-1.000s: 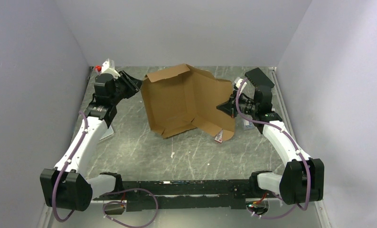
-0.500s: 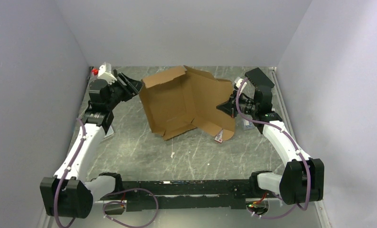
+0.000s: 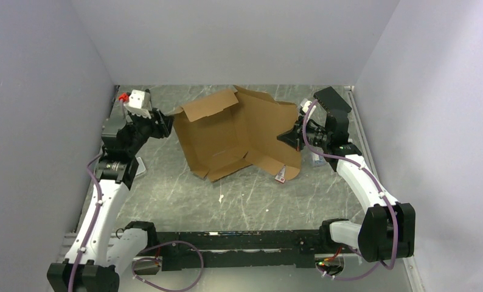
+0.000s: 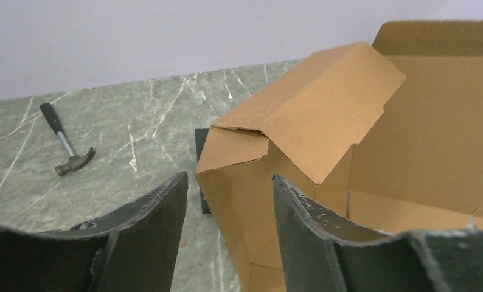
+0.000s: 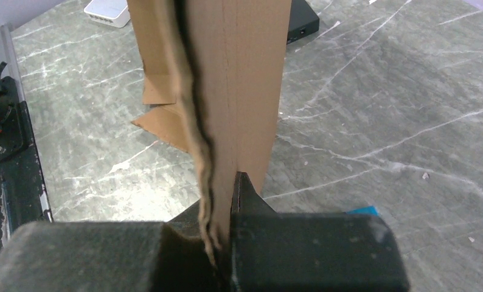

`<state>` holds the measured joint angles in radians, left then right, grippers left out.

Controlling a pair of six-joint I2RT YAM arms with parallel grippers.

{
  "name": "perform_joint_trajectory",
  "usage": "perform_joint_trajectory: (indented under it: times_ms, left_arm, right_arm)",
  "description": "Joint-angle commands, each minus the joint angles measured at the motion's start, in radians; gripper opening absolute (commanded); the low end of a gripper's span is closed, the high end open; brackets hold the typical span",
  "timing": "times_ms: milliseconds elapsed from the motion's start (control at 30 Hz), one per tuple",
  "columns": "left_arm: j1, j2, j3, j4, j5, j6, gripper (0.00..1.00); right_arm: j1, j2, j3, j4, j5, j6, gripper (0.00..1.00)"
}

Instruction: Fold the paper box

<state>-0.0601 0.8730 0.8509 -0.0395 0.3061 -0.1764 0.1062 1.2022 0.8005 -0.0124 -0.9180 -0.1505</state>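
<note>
The paper box point(image 3: 236, 131) sits in the middle of the table point(image 3: 166, 194), toward the far side. It is only half made. Some walls stand up and one big flap is held up near my right arm. I think my job now is to get the left end folded in. To do that well, I should go slowly and bend the cardboard only along its fold lines, so it does not crumple. I should also hold the other side firm so the whole thing does not slide away when I push. My left gripper point(image 3: 164, 125) is partly open, with a fair gap between its fingers point(image 4: 148, 213). It holds nothing. It sits just beside the left corner of the box, where a small flap point(image 4: 315, 115) leans over the top. I cannot tell if one finger brushes that corner. My right gripper point(image 3: 289, 137) is pinched tight on the edge of the tall right wall, and in its own camera the cardboard runs straight up from between its fingers point(image 5: 251, 201). A little hammer point(image 4: 66, 143) lies on the table behind the box, out of my way.
</note>
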Motion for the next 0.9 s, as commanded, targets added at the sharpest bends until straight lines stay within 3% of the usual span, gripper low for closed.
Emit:
perform_joint_trajectory:
  times_ms: [0,100,300,400,533,867]
  left_arm:
    - [0.005,0.067,0.063,-0.02,0.071,0.129,0.55]
    - [0.005,0.126,0.138,-0.059,0.128,0.161,0.52]
    - [0.005,0.112,0.118,-0.051,0.258,0.494,0.52]
    - [0.005,0.092,0.092,-0.014,0.279,0.592,0.49]
    - [0.004,0.13,0.14,-0.085,0.329,0.655,0.37]
    - [0.0,0.217,0.154,-0.063,0.381,0.634,0.24]
  right_arm:
    - [0.003,0.002,0.003,0.008,-0.033,0.015,0.0]
    - [0.003,0.005,0.005,0.005,-0.033,0.013,0.0]
    - [0.003,0.004,0.007,0.003,-0.037,0.012,0.0]
    - [0.004,0.007,0.007,0.005,-0.041,0.014,0.0]
    - [0.004,0.005,0.008,0.002,-0.038,0.012,0.0]
    - [0.004,0.009,0.006,0.002,-0.039,0.011,0.0]
